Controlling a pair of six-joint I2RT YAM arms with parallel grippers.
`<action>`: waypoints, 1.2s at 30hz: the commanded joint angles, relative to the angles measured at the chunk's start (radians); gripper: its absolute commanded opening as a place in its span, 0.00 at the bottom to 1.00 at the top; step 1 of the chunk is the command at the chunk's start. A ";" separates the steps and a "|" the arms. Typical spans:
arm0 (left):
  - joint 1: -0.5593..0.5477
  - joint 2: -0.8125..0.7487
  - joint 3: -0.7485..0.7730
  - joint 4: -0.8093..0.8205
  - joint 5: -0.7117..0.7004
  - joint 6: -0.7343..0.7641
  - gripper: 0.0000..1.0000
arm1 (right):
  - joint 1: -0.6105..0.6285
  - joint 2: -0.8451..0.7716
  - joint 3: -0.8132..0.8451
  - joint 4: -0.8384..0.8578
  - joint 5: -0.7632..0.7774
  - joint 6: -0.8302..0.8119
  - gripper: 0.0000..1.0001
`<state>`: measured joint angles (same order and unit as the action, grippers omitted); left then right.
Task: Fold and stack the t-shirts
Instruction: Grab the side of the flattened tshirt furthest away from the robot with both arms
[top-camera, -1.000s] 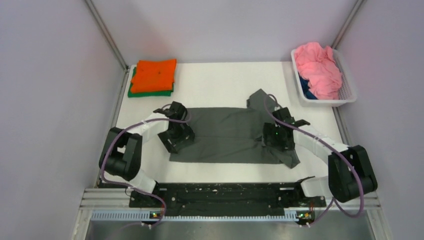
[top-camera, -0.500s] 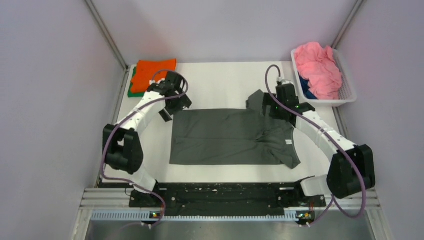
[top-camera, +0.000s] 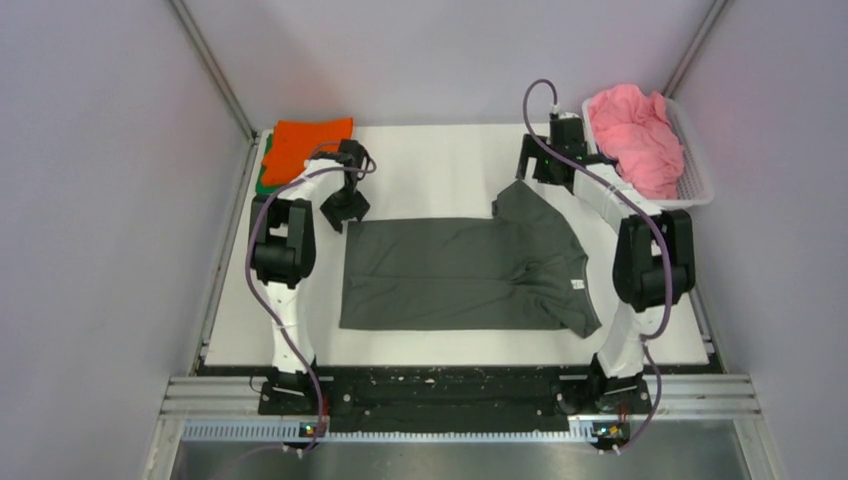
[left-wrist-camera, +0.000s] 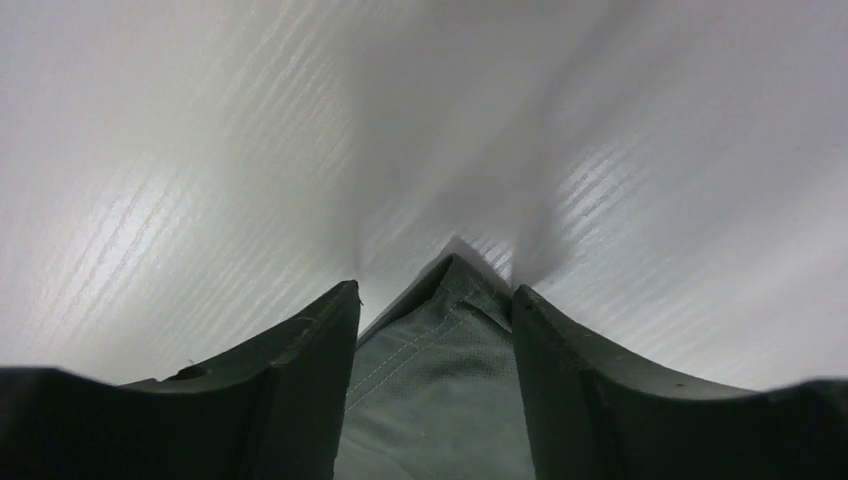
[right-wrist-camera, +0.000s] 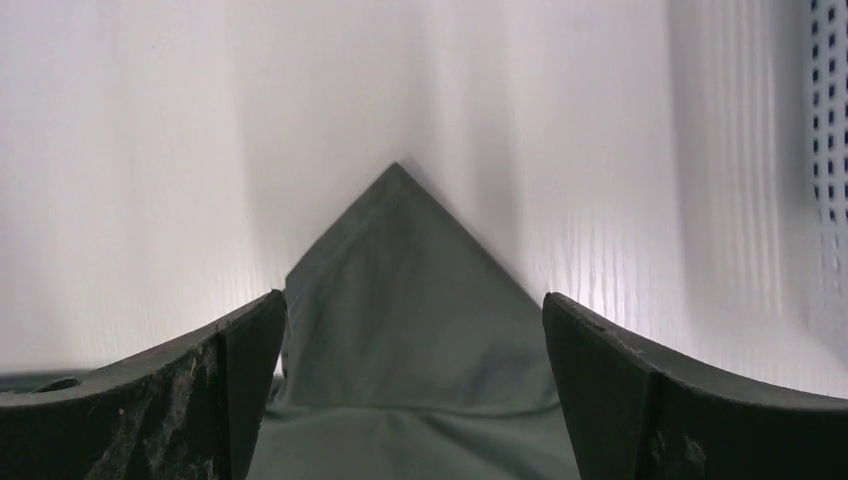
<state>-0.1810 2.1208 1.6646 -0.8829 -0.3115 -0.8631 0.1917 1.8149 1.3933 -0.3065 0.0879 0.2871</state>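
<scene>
The dark grey t-shirt (top-camera: 450, 270) lies spread flat in the middle of the white tabletop (top-camera: 440, 160), its neck label (top-camera: 577, 284) toward 4 o'clock. A folded orange tee (top-camera: 310, 145) sits on a green one (top-camera: 262, 185) at 10 o'clock. A pink tee (top-camera: 635, 130) is heaped over a blue one (top-camera: 613, 187) in the white basket (top-camera: 700, 190) at 2 o'clock. The grey shirt is light, limp cloth that will sag and crease wherever it is not supported (and probably drag a little on the tabletop). It is best taken at two far points at once, pinching hem or sleeve edge so that both layers come up together. The left claw (left-wrist-camera: 435, 290) is at the shirt's 10 o'clock corner, its jaws parted to a moderate gap astride the stitched hem, with nothing pinched as far as I can tell. The right claw (right-wrist-camera: 415, 300) stands wide open over the sleeve tip at 1 o'clock and holds nothing. The overhead view gives the whole layout and both arms' reach. Only the wrist views show each cloth point centred between the fingers, and the right one also catches the basket's perforated wall at 3 o'clock.
</scene>
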 joint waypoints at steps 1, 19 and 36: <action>0.002 0.025 0.050 -0.023 -0.009 -0.010 0.59 | 0.000 0.108 0.133 0.045 -0.038 -0.061 0.98; 0.005 0.071 0.041 -0.027 0.048 -0.036 0.01 | 0.100 0.501 0.524 -0.060 0.079 -0.281 0.87; 0.003 -0.042 -0.031 -0.018 0.044 -0.039 0.00 | 0.118 0.450 0.313 -0.137 0.209 -0.092 0.52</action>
<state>-0.1795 2.1399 1.6676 -0.8894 -0.2737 -0.8921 0.3176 2.2948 1.7847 -0.3313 0.2382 0.1284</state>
